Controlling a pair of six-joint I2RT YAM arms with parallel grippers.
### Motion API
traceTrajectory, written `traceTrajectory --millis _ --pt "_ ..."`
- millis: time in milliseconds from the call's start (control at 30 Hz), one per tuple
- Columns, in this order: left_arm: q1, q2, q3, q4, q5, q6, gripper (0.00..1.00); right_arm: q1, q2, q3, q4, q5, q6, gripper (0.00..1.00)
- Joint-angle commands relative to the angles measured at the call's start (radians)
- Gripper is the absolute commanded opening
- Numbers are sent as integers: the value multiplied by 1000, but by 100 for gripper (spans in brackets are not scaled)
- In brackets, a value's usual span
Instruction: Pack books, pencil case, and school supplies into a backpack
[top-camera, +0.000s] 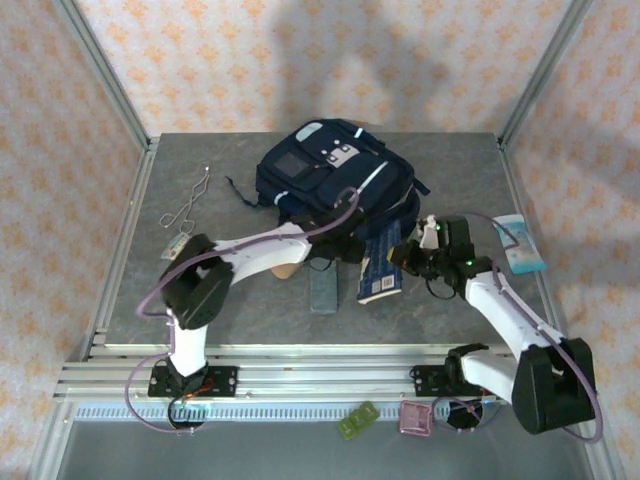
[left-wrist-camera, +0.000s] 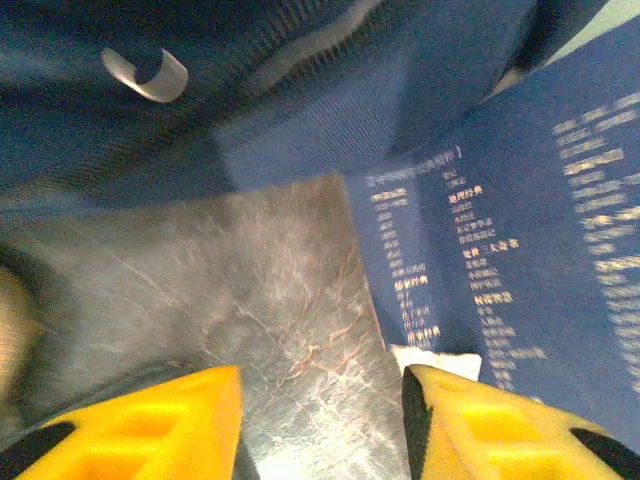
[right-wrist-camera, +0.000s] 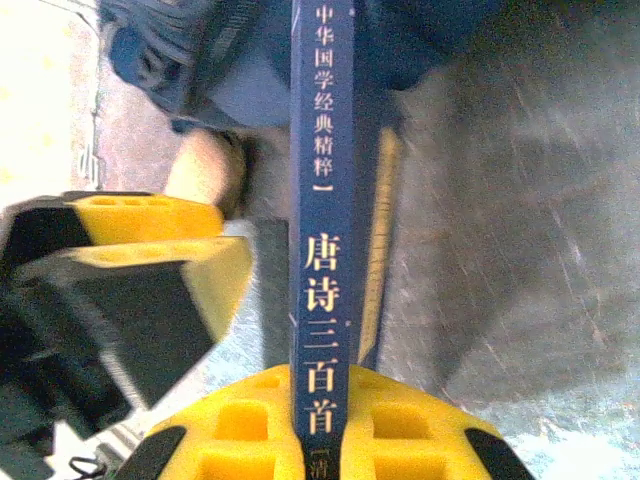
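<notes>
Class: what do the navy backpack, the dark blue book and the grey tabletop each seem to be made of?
Navy-blue backpack: woven fabric, matt; ribbed weave and soft folds show. Dark blue book: likely paper with smooth card cover; printed lettering, pale page edges. Grey tabletop: stone-look, veined; possibly laminate.

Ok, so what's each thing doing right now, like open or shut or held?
Left gripper: open, empty.
Right gripper: shut on the dark blue book.
Dark blue book: gripped by its spine.
Backpack: lying down, zip state unclear.
Grey-blue flat case: lying flat, untouched.
Tan case: half hidden under left arm.
</notes>
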Motion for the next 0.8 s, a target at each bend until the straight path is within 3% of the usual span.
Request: traceTrajectory --millis 0,67,167,300,400,767 --pt "31 -134 65 1 -55 -33 50 45 -61 132 2 217 -80 0" --pt "46 -183 85 10 -65 -51 52 83 -79 165 10 294 -91 0" --pt "53 -242 102 58 -58 -72 63 130 -106 191 39 393 -99 0" --pt "55 -253 138 110 28 -113 71 195 -137 205 103 476 -120 0" --pt "48 -221 181 118 95 -130 71 232 -139 212 137 502 -134 0" --pt "-18 -111 338 54 86 -130 75 404 -100 237 173 702 -192 0"
